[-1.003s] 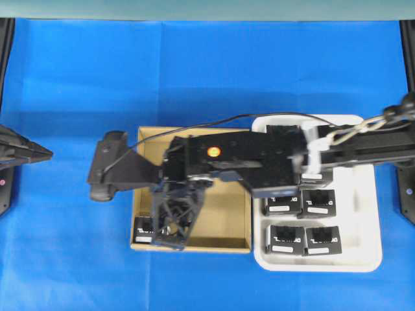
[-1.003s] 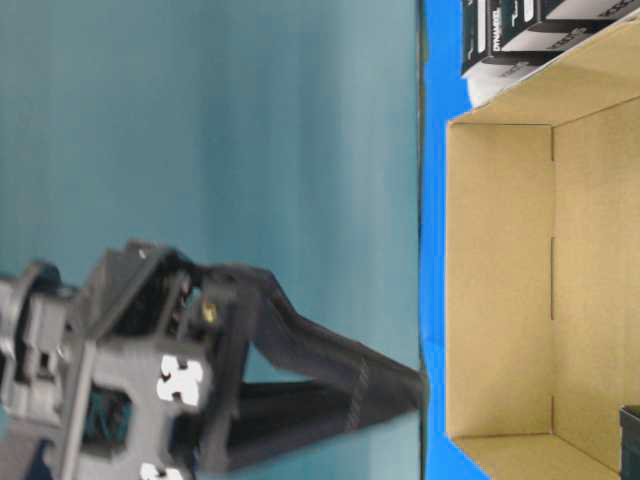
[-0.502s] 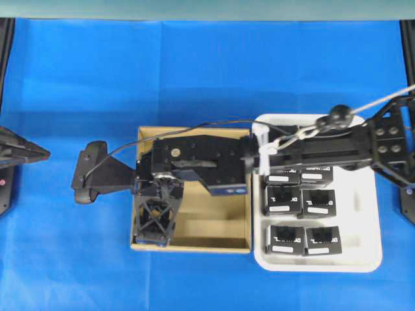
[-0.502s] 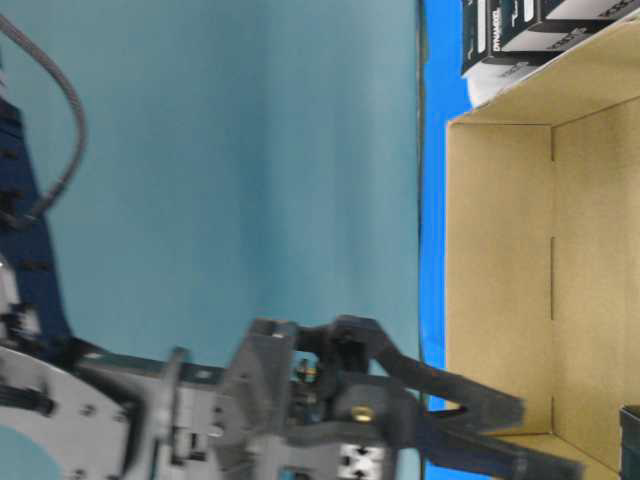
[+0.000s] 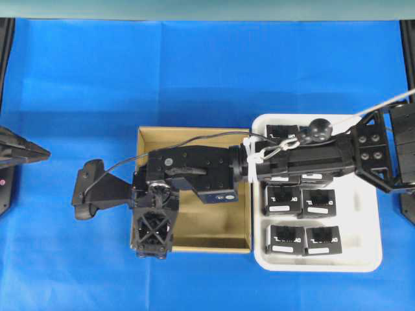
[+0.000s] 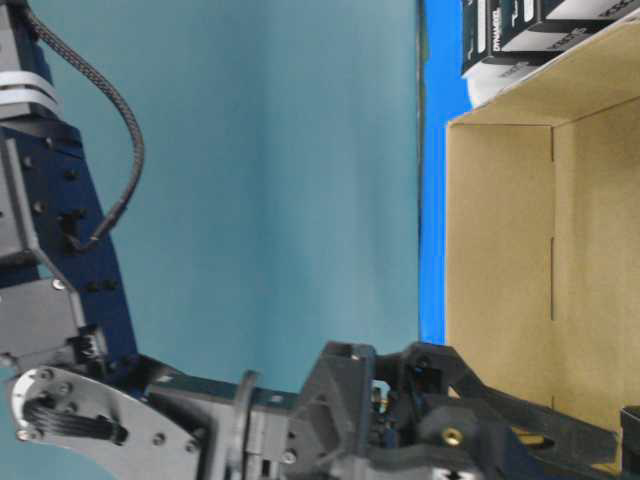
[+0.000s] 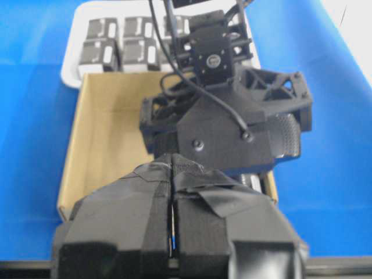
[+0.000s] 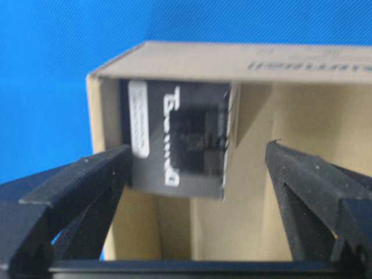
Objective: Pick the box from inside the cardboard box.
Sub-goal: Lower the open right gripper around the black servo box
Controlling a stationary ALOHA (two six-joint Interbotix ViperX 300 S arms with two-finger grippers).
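Blue cloth (image 5: 194,71); box (image 8: 177,145) ahead, between spread right claw (image 8: 197,180) fingers.

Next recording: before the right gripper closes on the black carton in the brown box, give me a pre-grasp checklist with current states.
1. Right gripper open: ok.
2. Small black carton with white lettering lies in a corner of the large brown cardboard box: ok.
3. Carton between the fingers: not ok, it sits beyond the tips and toward the left one.
4. Room beside the box wall for a finger: cannot tell.
5. Left gripper clear of the box: ok.
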